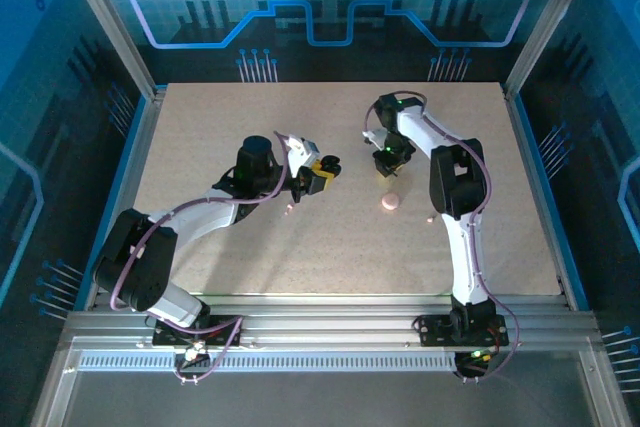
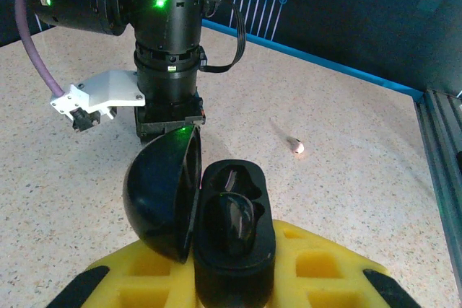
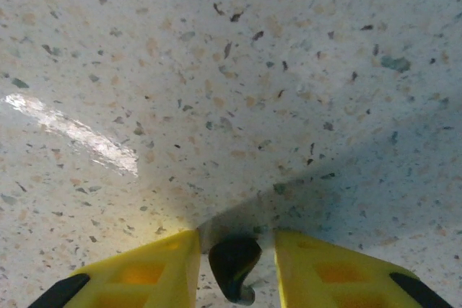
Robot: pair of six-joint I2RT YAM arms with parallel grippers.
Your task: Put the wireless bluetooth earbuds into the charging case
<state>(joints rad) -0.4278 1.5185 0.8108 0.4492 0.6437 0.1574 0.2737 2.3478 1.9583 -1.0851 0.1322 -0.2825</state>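
Seen from above, the left arm (image 1: 190, 222) is extended from the near left corner toward the middle of the speckled table (image 1: 330, 257), and the left gripper (image 1: 322, 175) is placed a little left of centre. In the left wrist view the left gripper (image 2: 231, 283) is clenched on the black charging case (image 2: 234, 250), whose base is grasped between the yellow left fingers (image 2: 325, 272). The case (image 1: 329, 162) is thus located at the tip of the left gripper and not on the table. Its domed lid (image 2: 162, 192) is swung open to the left of the base, and dark wells (image 2: 231, 214) are exposed in the base. Whether anything is seated in them cannot be told. To the right of the case, near the middle of the table, a small pale pink round object (image 1: 389, 204) is laid flat on the surface, apart from both grippers. In the left wrist view it is seen as a pale spot (image 2: 296, 147) beyond the case. Just beyond it, on the far side, the right gripper (image 1: 388, 159) is pointed down at the table, and the right arm (image 1: 455, 197) is bent over from the near right corner. Its wrist (image 2: 166, 48), marked by a green light, is seen behind the open lid. In the right wrist view a black earbud (image 3: 232, 261) is framed between the yellow right fingers (image 3: 144, 275) of the right gripper (image 3: 237, 268), close over the table. A thin strip of surface is visible on either side of the earbud, so it cannot be told whether the jaws are closed on it or merely set around it.
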